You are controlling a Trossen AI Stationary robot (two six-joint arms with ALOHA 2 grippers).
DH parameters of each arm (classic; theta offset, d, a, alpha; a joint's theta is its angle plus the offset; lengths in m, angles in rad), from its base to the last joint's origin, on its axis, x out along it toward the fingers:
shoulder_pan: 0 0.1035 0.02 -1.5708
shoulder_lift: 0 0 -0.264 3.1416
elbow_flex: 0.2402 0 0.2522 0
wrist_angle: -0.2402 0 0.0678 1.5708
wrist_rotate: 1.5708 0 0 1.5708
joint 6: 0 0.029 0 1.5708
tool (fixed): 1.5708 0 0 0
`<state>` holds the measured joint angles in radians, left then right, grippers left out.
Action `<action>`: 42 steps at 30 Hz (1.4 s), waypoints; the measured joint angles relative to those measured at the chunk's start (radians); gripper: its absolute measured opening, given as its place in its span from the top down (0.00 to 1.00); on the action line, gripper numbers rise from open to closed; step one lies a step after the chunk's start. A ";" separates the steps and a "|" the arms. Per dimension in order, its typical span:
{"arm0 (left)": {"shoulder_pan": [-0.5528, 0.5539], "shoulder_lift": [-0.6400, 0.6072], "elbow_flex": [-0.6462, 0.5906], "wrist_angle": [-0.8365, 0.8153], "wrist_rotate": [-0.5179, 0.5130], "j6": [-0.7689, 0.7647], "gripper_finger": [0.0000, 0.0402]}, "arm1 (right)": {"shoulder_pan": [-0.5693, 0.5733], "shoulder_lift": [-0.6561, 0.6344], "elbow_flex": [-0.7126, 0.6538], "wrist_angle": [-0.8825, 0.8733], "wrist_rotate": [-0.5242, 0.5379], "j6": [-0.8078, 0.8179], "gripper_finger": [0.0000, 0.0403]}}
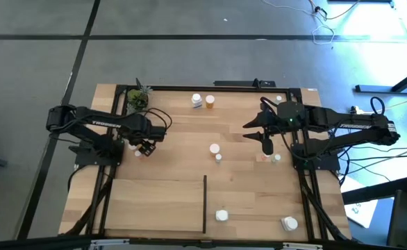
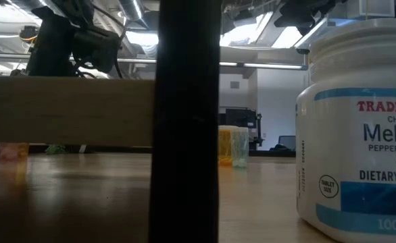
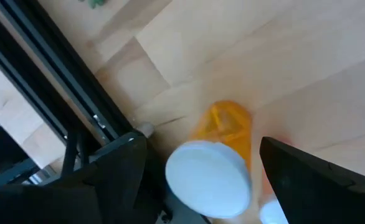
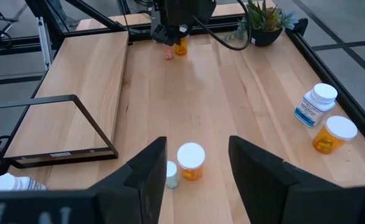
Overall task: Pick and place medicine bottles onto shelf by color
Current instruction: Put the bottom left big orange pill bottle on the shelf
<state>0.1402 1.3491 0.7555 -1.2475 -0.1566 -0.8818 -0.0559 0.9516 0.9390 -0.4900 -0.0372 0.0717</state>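
Closest to the left wrist camera, a small amber medicine bottle with a round white cap stands on the pale wood table, between the two dark fingers of the left gripper, whose jaws are spread wide on either side of it without clearly touching. Only this view shows that gap; from above, the left gripper merely covers the spot near the table's left rail, beside the small green potted plant. The right wrist view catches the same bottle from across the table, under the far arm. The right gripper hangs over the table's right half, its fingers partly parted around nothing, above an orange white-capped bottle and a smaller clear one. Overhead, the light-wood shelf with its thin black divider strip is empty; two white bottles stand on the table to the divider's right. At table height, a large white bottle with a blue label fills the right of the view.
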 joint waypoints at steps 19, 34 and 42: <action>0.000 0.000 -0.002 0.001 0.051 -0.005 0.23 | 0.000 0.000 0.000 0.000 0.000 -0.001 0.57; -0.049 0.000 -0.002 0.001 -0.002 -0.006 0.23 | 0.000 0.000 0.000 0.000 0.000 -0.001 0.57; -0.049 0.000 -0.003 0.003 0.008 -0.052 0.25 | 0.000 0.000 0.000 0.000 0.000 0.001 0.57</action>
<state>0.0914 1.3487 0.7528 -1.2442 -0.1489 -0.9342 -0.0561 0.9516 0.9390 -0.4904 -0.0372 0.0725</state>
